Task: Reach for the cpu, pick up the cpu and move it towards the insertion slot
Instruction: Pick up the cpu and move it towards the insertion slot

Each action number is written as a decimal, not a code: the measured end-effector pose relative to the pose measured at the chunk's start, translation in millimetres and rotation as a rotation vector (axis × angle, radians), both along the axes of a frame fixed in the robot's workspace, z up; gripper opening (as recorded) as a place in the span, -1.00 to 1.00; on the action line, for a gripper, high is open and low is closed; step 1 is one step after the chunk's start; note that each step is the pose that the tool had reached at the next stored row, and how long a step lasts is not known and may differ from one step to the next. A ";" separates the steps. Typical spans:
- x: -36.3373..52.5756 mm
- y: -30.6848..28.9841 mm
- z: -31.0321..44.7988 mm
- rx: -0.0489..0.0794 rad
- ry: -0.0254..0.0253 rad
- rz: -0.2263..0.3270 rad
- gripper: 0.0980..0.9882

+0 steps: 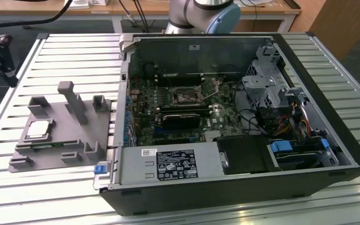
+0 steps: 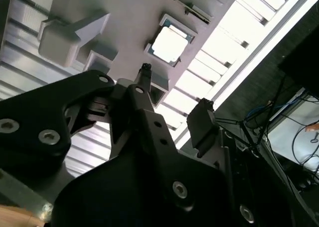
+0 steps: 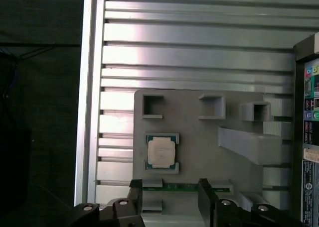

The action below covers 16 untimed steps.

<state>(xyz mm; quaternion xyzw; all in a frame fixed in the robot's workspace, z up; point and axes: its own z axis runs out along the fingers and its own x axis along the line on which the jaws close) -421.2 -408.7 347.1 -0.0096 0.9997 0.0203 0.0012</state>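
- The cpu (image 3: pixel 161 153) lies flat in a square recess of the grey fixture plate (image 3: pixel 199 142). The raised edges around it probably keep it in a known place, so that the gripper can find it.
- The fixture plate rests on the slatted metal table (image 3: pixel 199 48), beside the open computer case (image 1: pixel 230 197), on the exterior view's left of it.
- The gripper (image 3: pixel 171 199) is released: its two fingers (image 3: pixel 135 199) stand apart with nothing between them. In both wrist views it hangs above the plate, near the cpu but not touching it. I judge this to be the reaching step, with the pick-up not yet done.
- Between the fingers, in the first wrist view, a narrow green strip (image 3: pixel 177 187) lies on the plate. It may be a memory module, but I cannot tell for sure.
- The insertion slot (image 1: pixel 185 96) sits on the motherboard inside the case, well apart from the cpu. Its centre is dark, and I cannot make out pins or whether its frame is lifted.
- The robot arm (image 1: pixel 205 14) is cut off by the edge of the exterior view.
- In the second wrist view the black body of the gripper covers a large part of the picture.
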 end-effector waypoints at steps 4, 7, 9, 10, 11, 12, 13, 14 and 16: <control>-0.1 -0.8 -7.2 0.000 0.0001 0.000 0.36; -0.1 -1.4 -12.6 0.000 0.0000 0.000 0.50; 0.0 -1.9 -16.3 0.000 0.0003 0.000 0.50; 0.0 -2.1 -18.1 0.000 0.0005 0.000 0.50; 0.0 -2.4 -19.9 0.000 0.0007 0.000 0.50; 0.0 -2.8 -21.7 0.000 0.0006 0.000 0.50; 0.0 -3.0 -23.5 0.000 0.0008 0.000 0.50; -0.1 -3.1 -25.3 0.000 0.0013 0.000 0.50; 0.0 -4.3 -29.1 0.001 0.0015 0.000 0.50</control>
